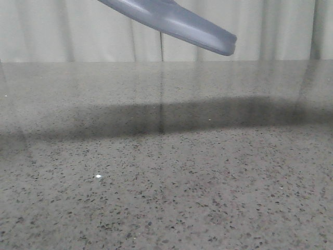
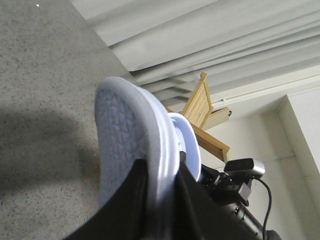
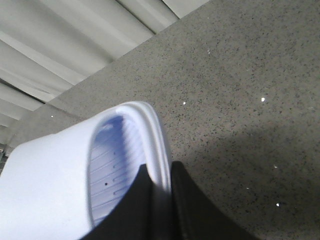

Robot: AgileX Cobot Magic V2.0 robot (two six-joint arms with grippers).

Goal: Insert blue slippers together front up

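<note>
A speckled grey stone table point(image 1: 166, 198) runs back to pale pleated curtains point(image 1: 78, 31); a wooden frame point(image 2: 202, 117) and a black camera point(image 2: 244, 170) show beyond in the left wrist view. The blue slippers point(image 1: 182, 23) hang in the air above the table, long axis slanting down toward the right in the front view. The left gripper point(image 2: 160, 200) pinches a sole edge, tread showing. The right gripper point(image 3: 159, 200) pinches a sidewall beside the ribbed footbed, possibly the other slipper's.
</note>
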